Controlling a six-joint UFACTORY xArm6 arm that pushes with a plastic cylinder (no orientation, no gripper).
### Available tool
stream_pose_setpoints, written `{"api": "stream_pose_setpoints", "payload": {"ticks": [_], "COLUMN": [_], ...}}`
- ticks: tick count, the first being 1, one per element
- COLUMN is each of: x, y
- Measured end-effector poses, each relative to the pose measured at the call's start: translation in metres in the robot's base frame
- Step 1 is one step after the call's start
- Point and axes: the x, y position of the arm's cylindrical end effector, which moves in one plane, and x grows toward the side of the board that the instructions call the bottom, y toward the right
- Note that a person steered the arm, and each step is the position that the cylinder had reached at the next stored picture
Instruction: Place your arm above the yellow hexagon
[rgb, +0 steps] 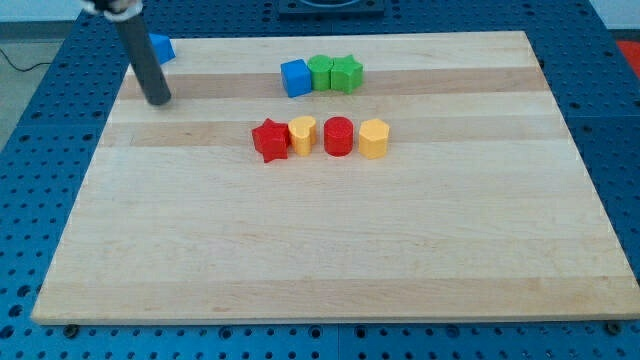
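Observation:
The yellow hexagon (374, 138) stands at the right end of a row of blocks near the board's middle. My tip (158, 101) rests on the board near the top left corner, far to the left of the hexagon and slightly higher in the view. The rod leans up toward the view's top left. The tip touches no block.
The row also holds a red star (270, 140), a smaller yellow block (302, 135) and a red cylinder (338, 136). Above it stand a blue cube (296, 77), a green block (321, 72) and a green star (347, 73). A blue block (162, 47) sits behind the rod at the wooden board's (320, 250) top left edge.

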Motion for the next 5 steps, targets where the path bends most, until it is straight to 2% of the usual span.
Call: {"api": "stream_pose_setpoints", "payload": {"ticks": [1, 2, 5], "x": [0.026, 0.026, -0.007], "y": [0.017, 0.044, 0.175]}}
